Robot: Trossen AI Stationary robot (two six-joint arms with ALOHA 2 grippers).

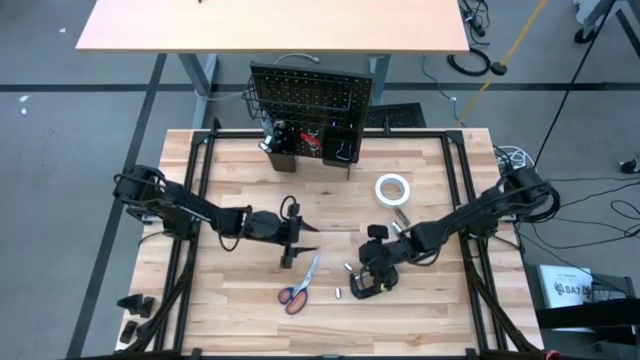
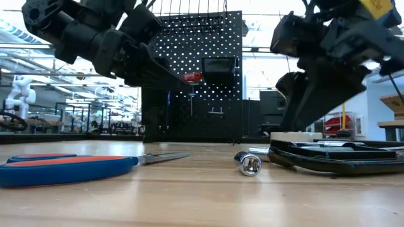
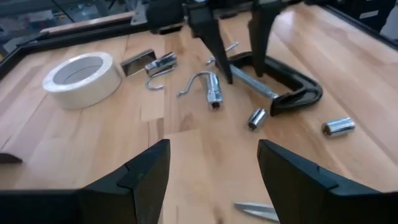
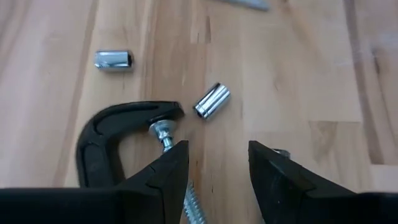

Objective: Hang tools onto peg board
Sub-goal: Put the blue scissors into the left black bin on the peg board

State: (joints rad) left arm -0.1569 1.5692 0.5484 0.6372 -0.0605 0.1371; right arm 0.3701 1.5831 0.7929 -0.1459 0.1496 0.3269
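High view: peg board [image 1: 310, 95] upright at desk's [image 1: 230, 160] far edge; scissors [image 1: 298, 288] lie near front.
Low view: socket [image 2: 248, 164] beside C-clamp [image 2: 328, 157].
Left wrist view: left gripper [image 3: 211, 177] fingers apart, empty; tape roll [image 3: 81, 78] beyond.
Right wrist view: right gripper [image 4: 217, 165] fingers parted over clamp screw, no grip.

Scissors [image 2: 69, 167] cut off at the low view's left edge; only a blade tip [image 3: 256, 211] shows in the left wrist view. C-clamp [image 4: 118, 140] partly hidden behind the right arm's own fingers [image 4: 168, 171], screw running out of frame. From above, clamp [image 1: 362, 285] mostly covered by the right gripper [image 1: 375, 262]. Items in the peg board [image 1: 310, 95] bins too small to identify. Sockets [image 1: 338, 293] mere specks on the surface [image 1: 230, 310].
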